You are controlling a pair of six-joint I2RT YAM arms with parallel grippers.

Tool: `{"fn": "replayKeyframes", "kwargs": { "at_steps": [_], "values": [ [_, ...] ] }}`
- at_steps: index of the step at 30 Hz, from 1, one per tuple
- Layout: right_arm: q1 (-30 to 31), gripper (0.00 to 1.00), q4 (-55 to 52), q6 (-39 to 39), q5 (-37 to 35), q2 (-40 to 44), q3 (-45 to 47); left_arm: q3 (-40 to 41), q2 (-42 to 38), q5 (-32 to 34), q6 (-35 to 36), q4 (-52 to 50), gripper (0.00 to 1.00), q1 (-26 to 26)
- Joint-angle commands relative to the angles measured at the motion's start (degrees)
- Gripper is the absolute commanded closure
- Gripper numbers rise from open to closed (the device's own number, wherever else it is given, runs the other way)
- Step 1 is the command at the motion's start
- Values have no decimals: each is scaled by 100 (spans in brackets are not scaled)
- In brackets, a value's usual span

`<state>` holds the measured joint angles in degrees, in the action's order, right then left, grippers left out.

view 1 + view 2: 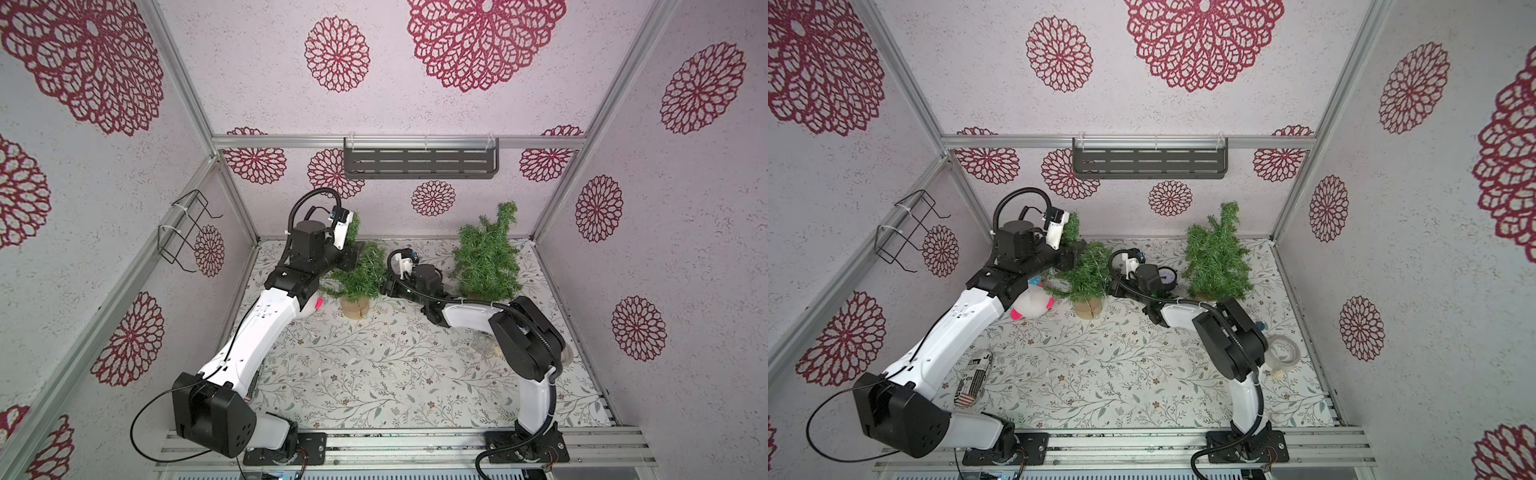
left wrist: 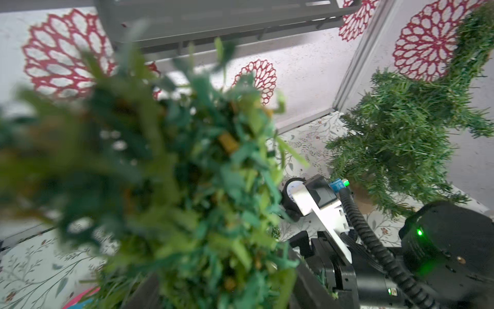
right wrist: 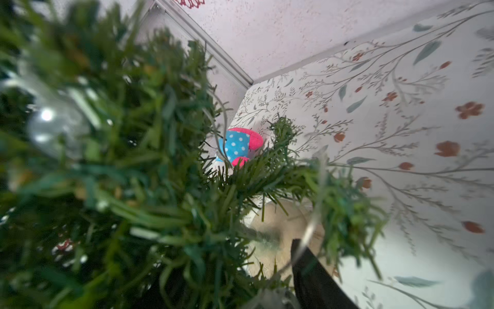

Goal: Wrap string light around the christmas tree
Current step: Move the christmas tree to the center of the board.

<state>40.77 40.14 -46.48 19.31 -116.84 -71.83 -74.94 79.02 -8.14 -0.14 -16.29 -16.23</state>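
At both sides of the christmas tree (image 1: 360, 272)
My left gripper (image 1: 354, 254) sits in its upper left branches, string light (image 3: 50, 117) among its needles, my right gripper (image 1: 385, 286) at its right; both are part open.

Bright, even light; blurry wrist close-ups.

Blurred green artificial christmas tree (image 3: 133, 174) fills the frame from 6 to 12 o'clock. 1 clear round bulb of the thin-wire string light (image 3: 52, 120) sits in its branches at 9 o'clock. Blue white-dotted, pink-edged plush toy (image 3: 238, 145) peeks past the branches at centre. Tan wooden tree base (image 3: 270, 240) and the right gripper's black finger (image 3: 312, 275) at 5 o'clock, grip unclear. Floral-print table cover (image 3: 401, 120) at 3 o'clock, white textured wall (image 3: 294, 32) at 12.
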Motion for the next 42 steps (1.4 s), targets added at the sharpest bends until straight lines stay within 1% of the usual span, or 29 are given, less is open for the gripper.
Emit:
{"fn": "replayKeyframes", "kwargs": {
  "at_steps": [1, 4, 6, 7, 10, 14, 17, 20, 23, 26, 28, 30, 34, 36, 38, 39, 42],
  "values": [
    [106, 44, 396, -282, 18, -54, -351, 225, -306, -55, 12, -207, 39, 257],
    [51, 41, 218, -112, 29, 113, -314, 290, -536, -37, -76, -415, 23, 388],
    [-25, 35, 69, 0, 195, 293, -262, 263, -718, 63, -104, -635, 16, 392],
    [-66, 33, 46, 31, 273, 405, -194, 273, -823, 103, -178, -729, 14, 398],
    [-230, 28, -5, 90, 466, 780, 80, 273, -1029, 89, -371, -1003, 12, 412],
    [-435, 25, -269, 317, 515, 1315, 490, 221, -1208, -7, -484, -1421, 11, 419],
    [-517, 24, -516, 542, 497, 1683, 724, 102, -1355, 215, -596, -1809, 11, 427],
    [-566, 25, -948, 873, 350, 2111, 923, -37, -1493, 441, -734, -2379, 12, 428],
    [-588, 26, -1945, 1563, -106, 2708, 963, -22, -1753, 577, -1067, -2706, 14, 374],
    [-605, 27, -3287, 2308, -857, 3338, 796, -59, -1900, 1120, -1445, -3119, 17, -22],
    [-640, 28, -4134, 2667, -1381, 3733, 670, -184, -1909, 1576, -1688, -3471, 18, -506],
    [-712, 28, -4803, 2828, -1866, 4121, 644, -219, -1934, 1883, -1931, -3518, 18, -997],
    [-1063, 28, -5705, 2962, -2643, 4857, 764, -235, -1750, 2012, -2397, -3044, 19, -1938],
    [-1301, 26, -6067, 3039, -3032, 5109, 684, -366, -1431, 2066, -2405, -2816, 19, -2303],
    [-1635, 22, -6348, 3087, -3411, 5245, 554, -435, -1083, 2080, -2325, -2431, 18, -2524],
    [-1893, 20, -6427, 3093, -3476, 5274, 498, -465, -891, 1987, -2293, -2161, 18, -2603],
    [-2636, 15, -6383, 3049, -3300, 5151, 267, -692, -217, 1711, -2081, -1527, 17, -2818]
  ]
}}
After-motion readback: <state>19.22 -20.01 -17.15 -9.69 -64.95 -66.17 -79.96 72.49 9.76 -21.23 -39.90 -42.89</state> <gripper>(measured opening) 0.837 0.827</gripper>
